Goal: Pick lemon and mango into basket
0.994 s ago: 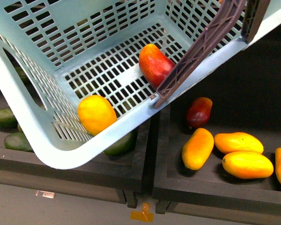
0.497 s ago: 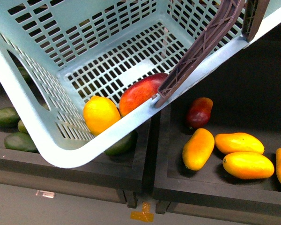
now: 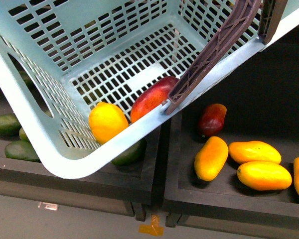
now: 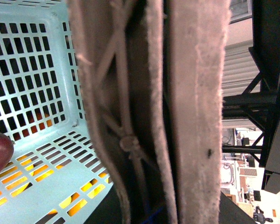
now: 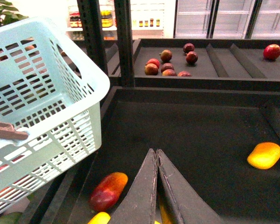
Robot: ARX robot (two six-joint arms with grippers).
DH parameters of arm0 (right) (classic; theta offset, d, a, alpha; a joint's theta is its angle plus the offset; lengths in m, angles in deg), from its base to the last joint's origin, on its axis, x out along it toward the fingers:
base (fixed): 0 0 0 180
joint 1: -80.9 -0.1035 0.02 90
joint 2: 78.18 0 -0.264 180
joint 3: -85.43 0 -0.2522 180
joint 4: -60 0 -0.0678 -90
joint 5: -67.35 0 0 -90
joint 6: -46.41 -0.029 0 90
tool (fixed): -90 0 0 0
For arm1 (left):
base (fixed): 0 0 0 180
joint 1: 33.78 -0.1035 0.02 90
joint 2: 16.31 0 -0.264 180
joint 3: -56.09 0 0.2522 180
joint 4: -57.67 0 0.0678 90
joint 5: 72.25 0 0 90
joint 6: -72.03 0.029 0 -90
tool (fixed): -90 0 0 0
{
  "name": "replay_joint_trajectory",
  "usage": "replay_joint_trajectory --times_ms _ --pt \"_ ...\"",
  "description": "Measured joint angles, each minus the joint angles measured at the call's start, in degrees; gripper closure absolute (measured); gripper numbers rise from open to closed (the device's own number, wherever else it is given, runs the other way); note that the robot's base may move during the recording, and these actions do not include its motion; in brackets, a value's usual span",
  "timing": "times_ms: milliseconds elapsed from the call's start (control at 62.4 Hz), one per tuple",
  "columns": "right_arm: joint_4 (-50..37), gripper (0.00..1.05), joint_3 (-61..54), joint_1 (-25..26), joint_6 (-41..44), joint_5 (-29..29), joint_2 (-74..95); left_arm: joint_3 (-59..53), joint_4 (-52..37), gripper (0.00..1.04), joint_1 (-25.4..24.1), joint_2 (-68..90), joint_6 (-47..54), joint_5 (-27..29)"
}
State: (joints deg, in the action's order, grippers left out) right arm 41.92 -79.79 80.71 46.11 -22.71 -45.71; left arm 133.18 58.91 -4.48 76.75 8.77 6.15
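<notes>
A light teal basket (image 3: 50,149) hangs tilted above dark fruit trays (image 3: 224,204), its slotted floor sloping down toward the nearest corner. The lemon (image 3: 107,121) and the red mango (image 3: 152,97) lie together in that low corner, touching or nearly touching, both pressed against the near wall. So both fruits are in the basket, and the picking looks done.

The left wrist view is filled with the brown-grey basket handle (image 4: 144,112), very close to the camera. The left pincer itself is not visible, so its state cannot be told, though it is probably what carries the basket.

The right pincer (image 5: 157,158) has its two dark fingers pressed together on nothing, above a tray that holds a loose red mango (image 5: 107,190) and a yellow fruit (image 5: 264,155).

Other yellow-orange mangoes (image 3: 259,174) and a dark red mango (image 3: 212,118) lie in the front tray; avocados sit beneath the basket.

Both fruits look smooth and rounded, likely to roll on the tilted floor. The basket is stiff but light plastic; it is best carried by the handle and kept level.
</notes>
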Motion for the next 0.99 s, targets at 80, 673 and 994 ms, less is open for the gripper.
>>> replay_joint_trajectory --times_ms 80,673,994 --pt "2.97 1.03 -0.02 0.00 0.00 0.00 -3.15 0.00 0.00 0.88 0.00 0.00 0.00 -0.04" --pt "17.03 1.03 -0.02 0.00 0.00 0.00 -17.66 0.00 0.00 0.88 0.00 0.00 -0.02 -0.02" --pt "24.85 1.03 0.00 0.00 0.00 -0.09 -24.76 0.00 0.00 0.88 0.00 0.00 0.00 0.00"
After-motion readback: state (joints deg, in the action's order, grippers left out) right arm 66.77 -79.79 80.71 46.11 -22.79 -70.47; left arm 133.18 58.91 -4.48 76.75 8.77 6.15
